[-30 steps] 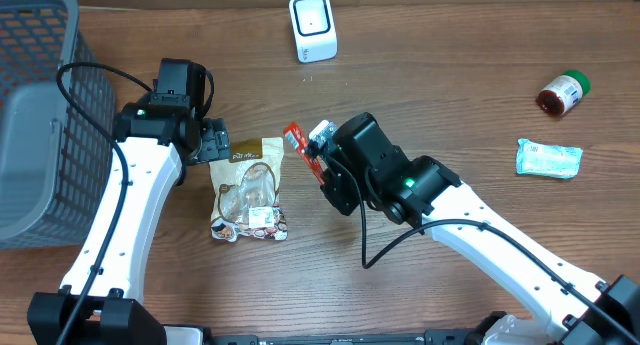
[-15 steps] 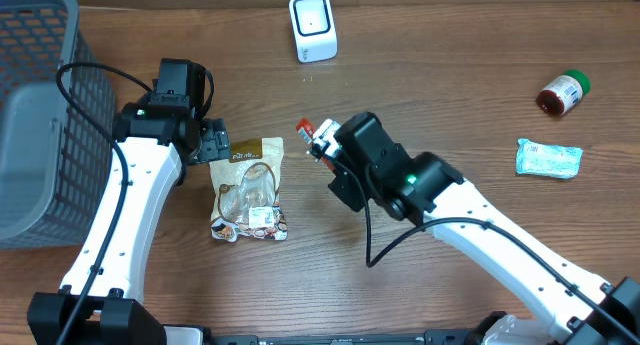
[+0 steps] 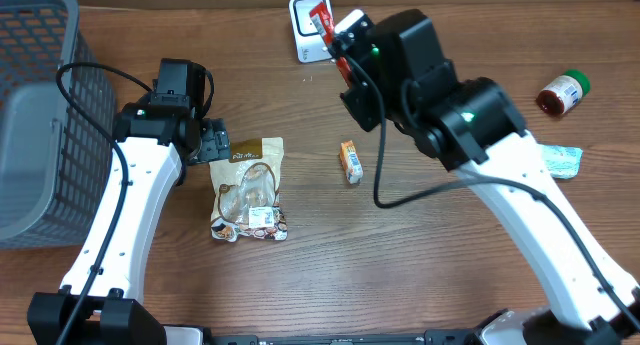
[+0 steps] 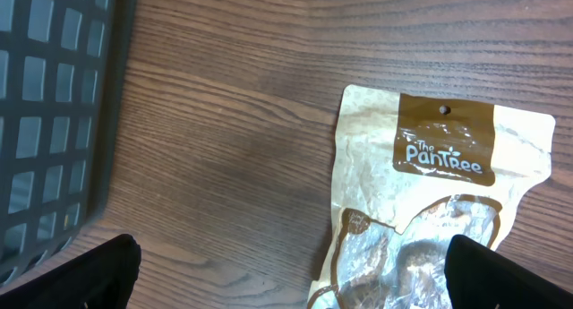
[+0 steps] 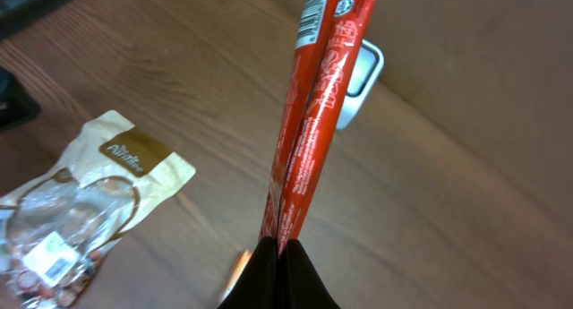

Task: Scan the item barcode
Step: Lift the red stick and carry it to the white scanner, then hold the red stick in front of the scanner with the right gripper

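Note:
A flat red packet (image 3: 320, 23) is pinched by its lower end in my shut right gripper (image 3: 336, 43) and held up over the white scanner (image 3: 303, 47) at the table's back. In the right wrist view the red packet (image 5: 318, 103) rises edge-on from my right gripper (image 5: 280, 246), a barcode near its top, with the scanner (image 5: 364, 74) behind it. My left gripper (image 3: 212, 143) stands open at the top edge of a beige snack pouch (image 3: 250, 190). Seen from the left wrist, that gripper (image 4: 291, 273) straddles bare wood and the pouch (image 4: 430, 201), holding nothing.
A dark mesh basket (image 3: 40, 115) fills the left side, close to my left arm. A small orange box (image 3: 349, 161) lies mid-table. At the right are a red jar with a green lid (image 3: 563, 93) and a pale packet (image 3: 565, 157), partly under my right arm.
My right arm has lifted the red packet from mid-table up and back to the scanner, uncovering the small orange box. The left arm has not moved.

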Motion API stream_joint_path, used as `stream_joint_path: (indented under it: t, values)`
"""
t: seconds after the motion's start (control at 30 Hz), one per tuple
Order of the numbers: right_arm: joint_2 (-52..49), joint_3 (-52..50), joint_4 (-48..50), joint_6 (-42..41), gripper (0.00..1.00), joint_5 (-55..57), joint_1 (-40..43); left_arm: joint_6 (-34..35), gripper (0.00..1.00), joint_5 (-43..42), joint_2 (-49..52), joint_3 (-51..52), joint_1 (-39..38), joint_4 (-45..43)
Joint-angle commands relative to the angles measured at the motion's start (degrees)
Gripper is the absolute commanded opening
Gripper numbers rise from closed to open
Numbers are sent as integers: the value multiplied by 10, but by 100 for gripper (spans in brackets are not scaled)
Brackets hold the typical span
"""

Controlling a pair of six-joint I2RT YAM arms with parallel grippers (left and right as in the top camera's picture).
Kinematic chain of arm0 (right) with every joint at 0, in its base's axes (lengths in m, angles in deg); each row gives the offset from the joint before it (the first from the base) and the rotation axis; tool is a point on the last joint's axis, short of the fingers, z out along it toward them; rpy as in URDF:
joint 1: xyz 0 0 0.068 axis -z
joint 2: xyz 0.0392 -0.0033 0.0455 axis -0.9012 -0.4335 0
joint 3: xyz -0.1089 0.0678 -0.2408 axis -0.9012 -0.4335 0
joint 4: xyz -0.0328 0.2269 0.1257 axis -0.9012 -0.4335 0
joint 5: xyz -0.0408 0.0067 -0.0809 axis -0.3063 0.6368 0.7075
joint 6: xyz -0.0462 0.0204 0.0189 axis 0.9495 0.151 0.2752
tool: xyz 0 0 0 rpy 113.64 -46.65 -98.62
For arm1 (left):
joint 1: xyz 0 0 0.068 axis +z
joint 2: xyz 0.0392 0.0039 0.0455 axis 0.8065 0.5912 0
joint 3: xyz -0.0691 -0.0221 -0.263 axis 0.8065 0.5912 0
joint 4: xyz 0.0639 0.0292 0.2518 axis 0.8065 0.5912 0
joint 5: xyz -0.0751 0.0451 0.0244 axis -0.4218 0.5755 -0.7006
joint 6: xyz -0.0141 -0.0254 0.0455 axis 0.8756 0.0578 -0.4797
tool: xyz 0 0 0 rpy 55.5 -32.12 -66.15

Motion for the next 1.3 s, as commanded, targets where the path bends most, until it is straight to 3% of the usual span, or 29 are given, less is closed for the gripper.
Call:
stream_joint_path:
  t: [0.0, 0.23, 0.77, 0.9, 1.27]
  values:
    - [-40, 10, 40, 55, 3, 45, 0, -1, 100, 4, 2, -1, -1, -1]
    - [-135, 10, 114, 218, 4, 116, 9, -1, 100, 4, 2, -1, 0, -1]
    - [-354, 8, 496, 493, 4, 262, 26, -1, 99, 4, 2, -1, 0, -1]
    - [-391, 8, 582, 528, 4, 282, 32, -1, 100, 4, 2, -1, 0, -1]
    - [-436, 8, 623, 526, 4, 285, 57, -1, 100, 4, 2, -1, 0, -1]
